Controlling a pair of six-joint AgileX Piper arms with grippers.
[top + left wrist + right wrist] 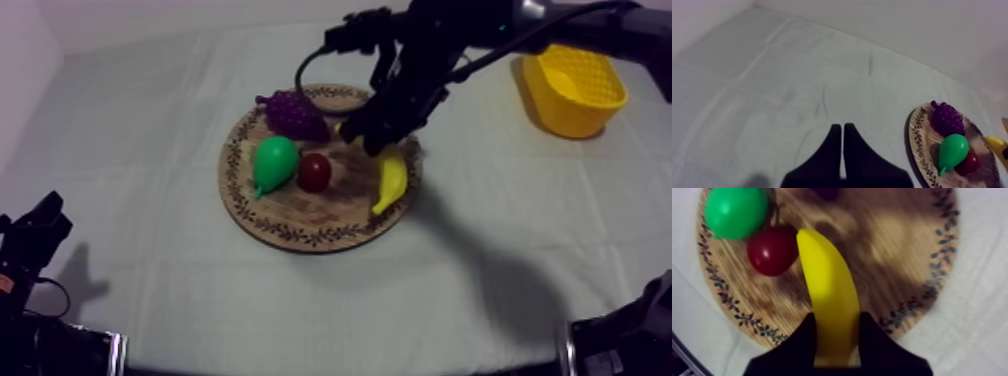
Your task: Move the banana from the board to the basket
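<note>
Looking at this, you're at the lift stage and not much further. Your right gripper (837,317) is clenched on the banana (827,278), one black finger on each side of it near one end, with the rest of the fruit sticking out across the wooden board (290,232). From above, the banana sits at the board's edge on the side nearest the yellow basket (560,115). It has cleared the wood, so call the lift under way. The small red fruit (314,172) is just beside the banana, toward the board's middle. The pear (272,162) is next to that, and the grapes (295,113) are at the board's far rim. None of them is between the fingers, so the grip looks clean to me. Your left gripper (842,127) is closed on nothing, fingers pressed together in a wedge, and it's parked well apart from the board on the pear's side. What's left is basically everything after the lift: carry and release. The basket is well apart from the board and I can't see any fruit in it.
</note>
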